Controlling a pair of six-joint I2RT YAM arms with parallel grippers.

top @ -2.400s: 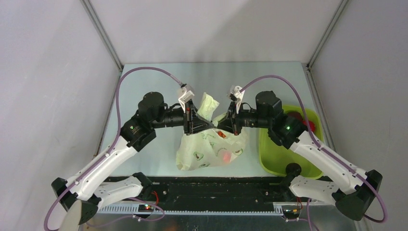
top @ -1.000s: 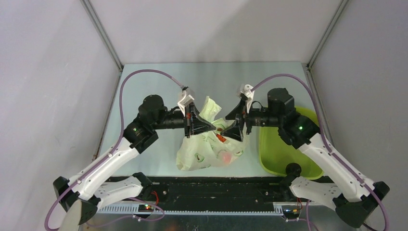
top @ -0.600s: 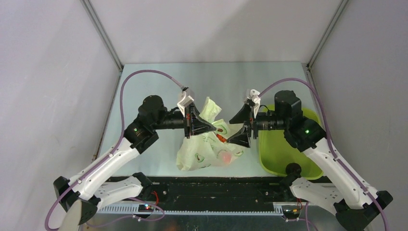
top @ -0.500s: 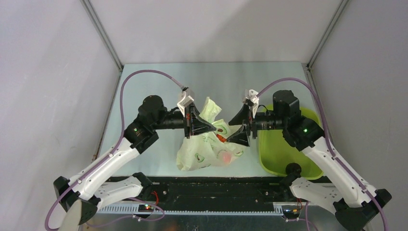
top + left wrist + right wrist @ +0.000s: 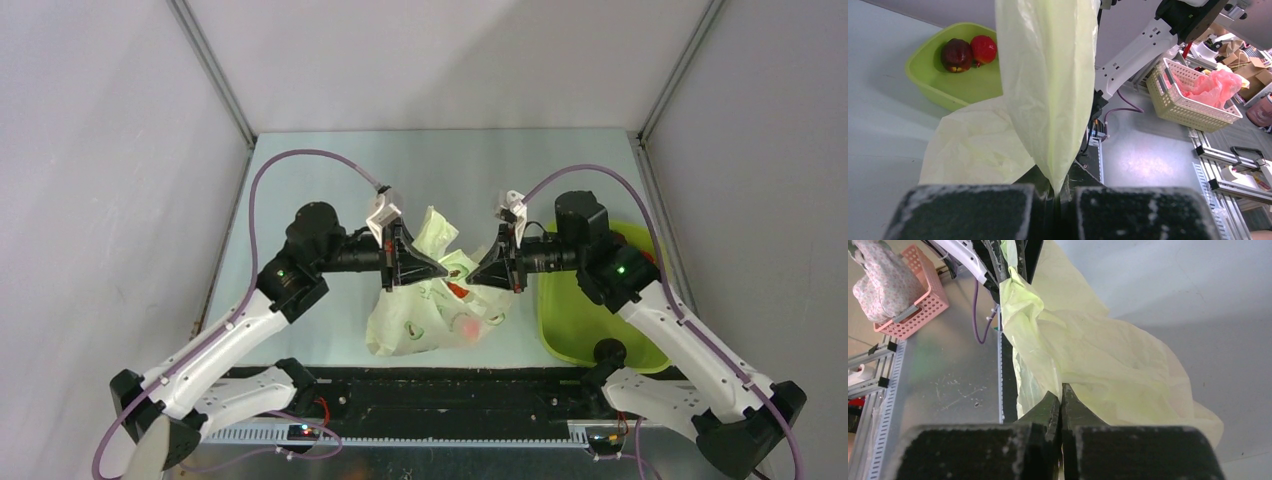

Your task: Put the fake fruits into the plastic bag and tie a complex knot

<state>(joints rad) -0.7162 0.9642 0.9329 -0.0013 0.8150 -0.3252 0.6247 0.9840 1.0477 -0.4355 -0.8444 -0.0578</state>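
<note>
The left gripper (image 5: 439,267) has its fingers closed on a narrow strip of the bag (image 5: 425,320). In the left wrist view the film rises out of the pinch as a long, taut, folded band. The hold is thin, so a sharp pull could draw the film out of the fingers or stretch it until it tears.

The bag slumps on the table (image 5: 300,180) between the two arms, with its raised top edge held up. Red fruits (image 5: 466,325) show through the film low in the body. No knot is formed yet. If either arm lifts or pulls too far, the body could tip and the fruits roll toward the mouth and out.

The right gripper (image 5: 475,279) is closed too, its tips meeting at the bag's crumpled edge. It seems to hold a pinch of film, though how much I cannot tell. If the bite is shallow, it would likely let go as soon as the two arms pull against each other, and that side of the top would drop.

Further right, the tray (image 5: 973,85) holds a dark red fruit (image 5: 955,49) and a bright red one (image 5: 984,47). Tying the bag now would shut them out.
</note>
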